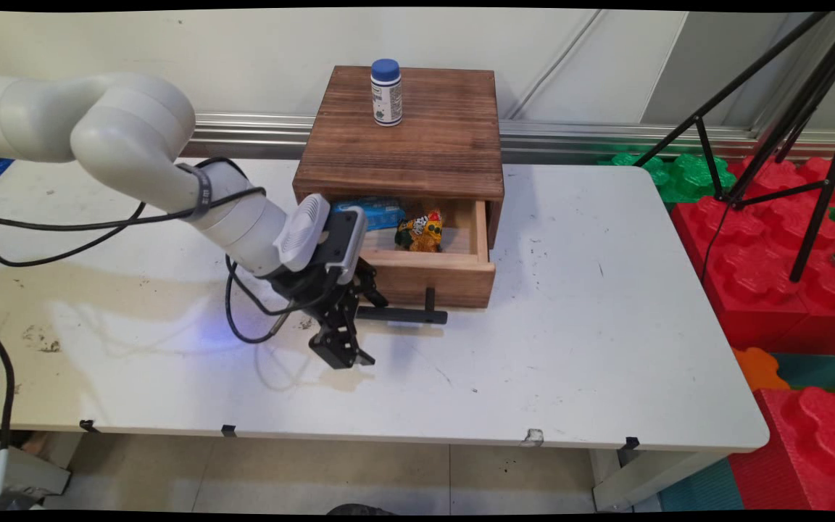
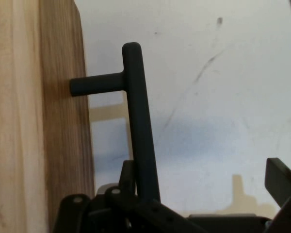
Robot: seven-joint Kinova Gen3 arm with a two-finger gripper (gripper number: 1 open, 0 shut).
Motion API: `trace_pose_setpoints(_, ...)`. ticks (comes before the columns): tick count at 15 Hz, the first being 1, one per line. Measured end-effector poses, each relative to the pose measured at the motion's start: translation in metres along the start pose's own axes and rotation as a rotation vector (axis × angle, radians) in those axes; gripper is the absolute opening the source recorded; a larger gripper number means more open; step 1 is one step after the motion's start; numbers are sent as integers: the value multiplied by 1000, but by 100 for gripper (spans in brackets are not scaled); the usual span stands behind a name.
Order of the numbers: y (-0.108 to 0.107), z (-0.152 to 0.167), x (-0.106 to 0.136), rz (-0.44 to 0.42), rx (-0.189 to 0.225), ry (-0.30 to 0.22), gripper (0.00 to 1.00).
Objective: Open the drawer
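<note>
Main view: the gripper [image 1: 343, 346] sits lower left of centre, fingers spread, right beside the black bar handle [image 1: 403, 314] of the open wooden drawer [image 1: 432, 272]. A blue-capped bottle [image 1: 386, 93] stands on the box top, upper centre.

Brown wooden box [image 1: 410, 138], black handle [image 1: 403, 315], blue-capped bottle [image 1: 386, 92]
</note>
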State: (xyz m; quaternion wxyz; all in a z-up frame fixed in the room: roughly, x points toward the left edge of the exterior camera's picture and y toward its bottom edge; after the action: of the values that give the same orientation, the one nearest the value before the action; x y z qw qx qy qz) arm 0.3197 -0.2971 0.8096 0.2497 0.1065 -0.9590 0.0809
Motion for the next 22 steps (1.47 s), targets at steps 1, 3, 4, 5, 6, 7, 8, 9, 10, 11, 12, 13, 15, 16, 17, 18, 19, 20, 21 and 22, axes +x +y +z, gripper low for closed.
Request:
trace_pose_setpoints(1,2,0,0,1,-2,1,100)
trace_pose_setpoints(3,10,0,1,4,-9,3,100)
trace_pose_setpoints(4,14,1,2,6,-12,4,100)
trace_pose_setpoints(5,18,1,2,8,-15,5,100)
trace_pose_setpoints(6,21,1,2,9,-18,6,100)
trace_pose_setpoints(7,24,1,2,11,-21,7,100)
trace_pose_setpoints(8,27,1,3,13,-24,8,100)
trace_pose_setpoints(9,29,1,3,13,-25,8,100)
trace_pose_setpoints(10,32,2,3,15,-28,9,100)
trace_pose_setpoints(11,34,2,3,15,-30,10,100)
trace_pose_setpoints(12,36,2,3,16,-32,10,100)
trace_pose_setpoints(13,38,2,4,17,-34,11,100)
trace_pose_setpoints(15,43,2,4,19,-40,13,100)
trace_pose_setpoints(16,46,2,5,20,-43,14,100)
trace_pose_setpoints(17,49,2,5,22,-46,16,100)
trace_pose_setpoints(18,52,2,6,22,-49,17,100)
trace_pose_setpoints(19,55,1,6,22,-52,18,100)
trace_pose_setpoints(20,58,1,7,22,-54,19,100)
trace_pose_setpoints(21,60,1,7,21,-56,19,100)
trace_pose_setpoints(22,63,1,7,20,-58,19,100)
